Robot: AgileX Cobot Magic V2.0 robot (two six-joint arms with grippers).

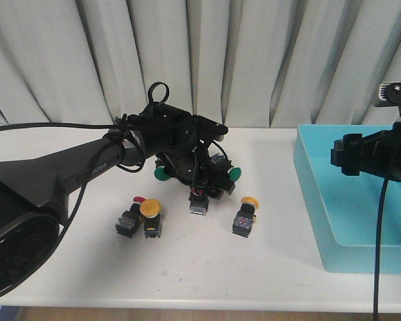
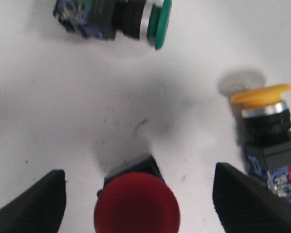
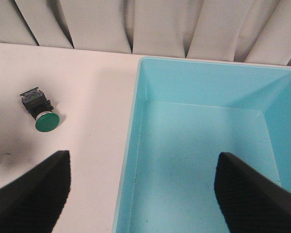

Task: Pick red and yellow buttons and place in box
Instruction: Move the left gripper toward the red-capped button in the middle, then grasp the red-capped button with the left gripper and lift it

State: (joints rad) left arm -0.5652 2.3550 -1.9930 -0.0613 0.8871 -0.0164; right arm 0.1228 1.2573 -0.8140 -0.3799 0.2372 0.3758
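Observation:
My left gripper (image 2: 139,196) is open low over the table, its fingers on either side of a red button (image 2: 137,206) that stands cap up, not touching it. In the front view that button (image 1: 198,204) sits under the gripper (image 1: 199,192). A yellow button (image 2: 266,111) lies just outside one finger. Two more buttons lie side by side nearer the table's front: one red (image 1: 138,200), one yellow (image 1: 150,209). The yellow button (image 1: 248,202) by the finger lies to the right. My right gripper (image 3: 143,194) hangs open and empty above the left wall of the light-blue box (image 3: 136,160). The box (image 1: 314,180) sits at the table's right.
Two green-capped buttons (image 1: 162,174) (image 1: 234,173) lie on their sides behind the left gripper; one green button (image 3: 44,119) also appears in the right wrist view. Grey curtains hang behind the white table (image 1: 207,267). A black cable (image 1: 379,234) hangs over the box.

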